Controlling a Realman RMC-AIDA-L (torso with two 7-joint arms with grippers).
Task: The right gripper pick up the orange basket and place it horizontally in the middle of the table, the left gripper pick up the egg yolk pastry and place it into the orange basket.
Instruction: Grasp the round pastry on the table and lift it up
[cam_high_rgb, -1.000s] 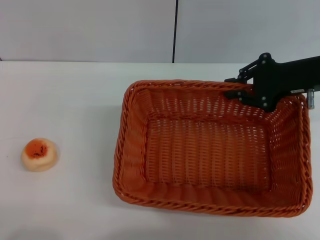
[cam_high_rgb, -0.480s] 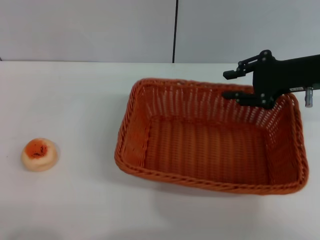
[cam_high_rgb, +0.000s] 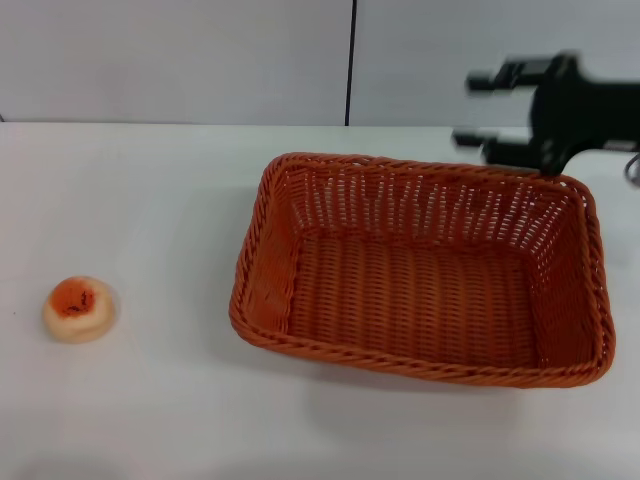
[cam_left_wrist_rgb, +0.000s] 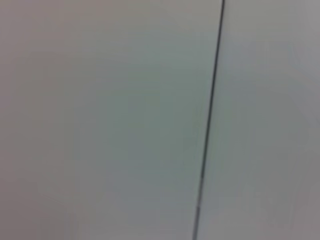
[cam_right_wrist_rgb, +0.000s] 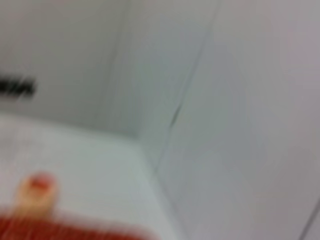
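The orange basket (cam_high_rgb: 420, 285) lies flat on the white table (cam_high_rgb: 150, 200), long side across, right of centre. My right gripper (cam_high_rgb: 478, 108) hangs open above and just behind the basket's far right rim, holding nothing. The egg yolk pastry (cam_high_rgb: 79, 308) sits alone at the table's left side, well away from the basket. In the right wrist view the pastry (cam_right_wrist_rgb: 36, 194) shows beyond a strip of the basket's rim (cam_right_wrist_rgb: 75, 230). My left gripper is out of view; the left wrist view shows only a wall.
A grey wall with a dark vertical seam (cam_high_rgb: 351, 60) stands behind the table's far edge. Bare tabletop lies between the pastry and the basket.
The basket has gone from tilted up in the right gripper to lying flat. The right gripper has let go of the far rim, opened and risen away.
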